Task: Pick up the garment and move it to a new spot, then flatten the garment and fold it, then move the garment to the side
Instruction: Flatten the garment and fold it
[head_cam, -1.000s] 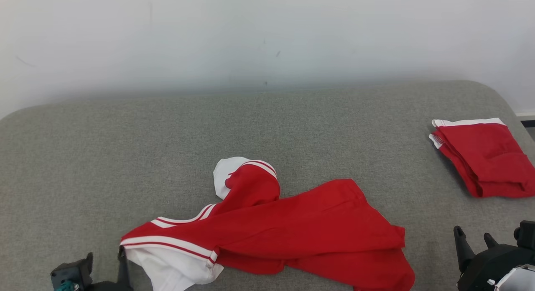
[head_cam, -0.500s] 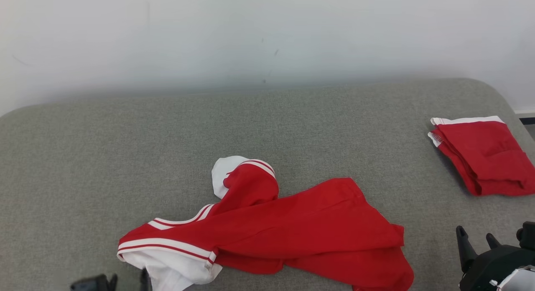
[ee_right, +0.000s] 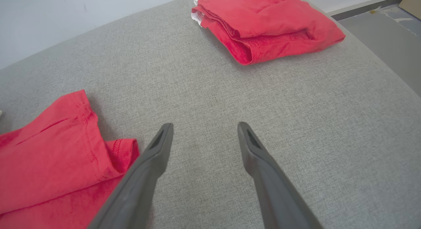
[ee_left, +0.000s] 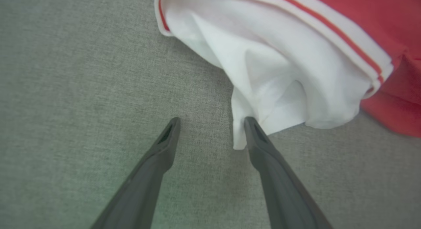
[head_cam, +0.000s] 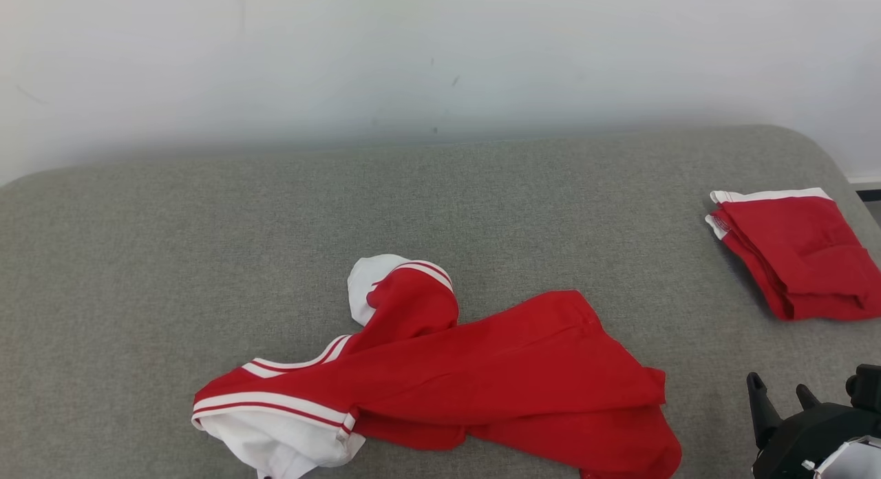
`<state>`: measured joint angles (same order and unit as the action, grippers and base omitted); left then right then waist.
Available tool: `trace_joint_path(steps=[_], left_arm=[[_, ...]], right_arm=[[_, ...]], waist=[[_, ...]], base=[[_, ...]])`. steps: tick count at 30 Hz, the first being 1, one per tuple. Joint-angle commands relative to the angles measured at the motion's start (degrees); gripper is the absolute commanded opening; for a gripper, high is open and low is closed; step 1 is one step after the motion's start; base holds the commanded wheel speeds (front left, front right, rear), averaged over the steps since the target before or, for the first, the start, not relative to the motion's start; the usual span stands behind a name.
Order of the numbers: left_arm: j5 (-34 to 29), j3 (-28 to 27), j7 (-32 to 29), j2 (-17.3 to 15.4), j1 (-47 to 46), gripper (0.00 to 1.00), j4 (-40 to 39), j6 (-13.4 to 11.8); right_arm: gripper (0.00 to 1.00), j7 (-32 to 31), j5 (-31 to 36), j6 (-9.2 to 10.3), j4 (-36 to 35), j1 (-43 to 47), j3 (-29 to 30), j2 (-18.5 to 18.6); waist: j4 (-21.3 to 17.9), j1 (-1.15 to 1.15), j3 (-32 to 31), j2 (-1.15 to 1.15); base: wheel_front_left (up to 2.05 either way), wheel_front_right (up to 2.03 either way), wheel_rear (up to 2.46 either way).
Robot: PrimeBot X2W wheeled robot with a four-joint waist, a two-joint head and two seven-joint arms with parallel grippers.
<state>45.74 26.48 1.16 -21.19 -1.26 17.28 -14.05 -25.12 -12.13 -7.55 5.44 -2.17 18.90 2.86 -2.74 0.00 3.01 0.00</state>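
Just beside one left gripper (ee_left: 212, 122) finger lies the garment (ee_left: 279, 67) corner.

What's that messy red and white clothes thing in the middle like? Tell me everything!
The garment is soft-looking red cloth with white parts edged by red-and-white stripes. It lies crumpled and twisted, not folded, stretched sideways on the grey padded surface. One white end points towards the wall; the other lies nearest the robot, where the open left gripper hovers, one finger right at the white edge. Whether it touches is unclear.
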Motion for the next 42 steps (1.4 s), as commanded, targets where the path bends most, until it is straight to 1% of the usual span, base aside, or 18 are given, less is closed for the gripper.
trace_joint_path(steps=[1, 4, 8, 12, 14, 16, 20, 24, 29, 33, 34, 35, 36, 37, 38, 42], left_arm=[[0.69, 0.06, 0.06, 0.08, 0.32, 1.00, 0.73, 0.73], [1.59, 0.04, 0.75, 0.58, -0.12, 1.00, 2.48, 2.44], [1.10, 0.80, 2.28, 1.10, -1.58, 1.00, 5.14, 4.95], [0.90, 1.20, 4.60, 2.14, -3.54, 1.00, 7.41, 7.44], [0.35, 1.24, 6.23, 2.11, -4.23, 1.00, 8.12, 8.28], [-0.19, 0.24, 8.94, 1.77, -5.29, 1.00, 8.55, 8.41], [-1.84, -1.51, 12.06, 1.33, -5.57, 1.00, 8.84, 6.59], [-2.30, 0.13, 10.84, 1.68, -4.17, 1.00, 9.44, 6.95], [-1.39, 1.91, 9.37, 2.66, -3.26, 1.00, 11.26, 8.55], [-2.59, 2.55, 10.57, 2.95, -4.17, 1.00, 13.98, 9.06], [-2.75, 2.83, 10.64, 3.02, -4.59, 0.93, 15.04, 9.29], [-2.95, 3.16, 10.70, 3.10, -4.86, 0.59, 15.75, 9.35], [-3.23, 3.38, 10.86, 3.28, -5.16, 0.47, 16.67, 9.51], [-3.33, 3.59, 11.05, 3.50, -5.50, 0.26, 17.21, 9.93], [-3.44, 3.80, 11.13, 3.69, -5.87, 0.00, 17.67, 10.12], [-3.78, 4.37, 11.43, 4.23, -6.45, 0.00, 18.65, 10.80]], right_arm=[[1.00, 0.26, -0.55, 0.15, 0.17, 0.05, -0.15, 0.04], [1.00, 0.48, -0.51, 0.15, 0.28, 0.10, -0.12, 0.04], [1.00, 0.33, -0.08, 0.15, 0.21, -0.08, -0.26, 0.03], [1.00, 0.20, 0.20, 0.15, -0.12, -0.65, -0.10, 0.03], [1.00, 0.14, 0.30, 0.15, -0.27, -0.70, -0.03, 0.04], [1.00, 0.09, 0.26, 0.15, -0.37, -0.69, -0.05, 0.03], [1.00, -0.21, 0.24, 0.15, -0.50, -0.43, 0.02, 0.04], [1.00, -0.42, 0.25, 0.15, -0.29, -0.25, -0.23, 0.03], [1.00, -0.26, 0.22, 0.15, -0.07, 0.02, -0.24, 0.03], [1.00, -0.34, 0.42, 0.15, -0.14, 0.28, -0.30, 0.02], [1.00, -0.43, 0.49, 0.15, -0.18, 0.22, -0.63, 0.02], [1.00, -0.47, 0.59, 0.15, -0.24, 0.15, -1.01, 0.02], [1.00, -0.68, 0.63, 0.15, -0.31, 0.01, -1.31, 0.05], [1.00, -0.85, 0.71, 0.15, -0.42, -0.13, -1.56, 0.05], [1.00, -0.99, 0.93, 0.15, -0.56, -0.33, -1.80, 0.04], [1.00, -1.80, 1.53, 0.15, -0.95, -1.23, -2.72, 0.02]], waist=[[-0.18, 0.00, -0.07, 0.00], [-0.29, 0.00, -0.14, 0.00], [-0.11, 0.00, -0.11, 0.00], [0.22, 0.00, -0.14, 0.00], [0.33, 0.00, -0.11, 0.00], [0.40, 0.00, -0.06, 0.00], [0.56, 0.00, -0.06, 0.00], [0.60, 0.00, -0.43, 0.00], [0.69, 0.00, -1.00, 0.00], [1.06, 0.00, -1.35, 0.00], [1.07, 0.00, -1.46, 0.00], [1.03, 0.00, -1.57, 0.00], [0.98, 0.00, -1.67, 0.00], [0.96, 0.00, -1.75, 0.00], [0.97, 0.00, -1.81, 0.00], [1.18, 0.00, -1.93, 0.00]], base=[[0.00, 0.00, 0.00], [0.00, 0.00, 0.00], [0.00, 0.00, 0.00], [0.00, 0.00, 0.00], [0.00, 0.00, 0.00], [0.00, 0.00, 0.00], [0.00, 0.00, 0.00], [0.00, 0.00, 0.00], [0.00, 0.00, 0.00], [0.00, 0.00, 0.00], [0.00, 0.00, 0.00], [0.00, 0.00, 0.00], [0.00, 0.00, 0.00], [0.00, 0.00, 0.00], [0.00, 0.00, 0.00], [0.00, 0.00, 0.00]])
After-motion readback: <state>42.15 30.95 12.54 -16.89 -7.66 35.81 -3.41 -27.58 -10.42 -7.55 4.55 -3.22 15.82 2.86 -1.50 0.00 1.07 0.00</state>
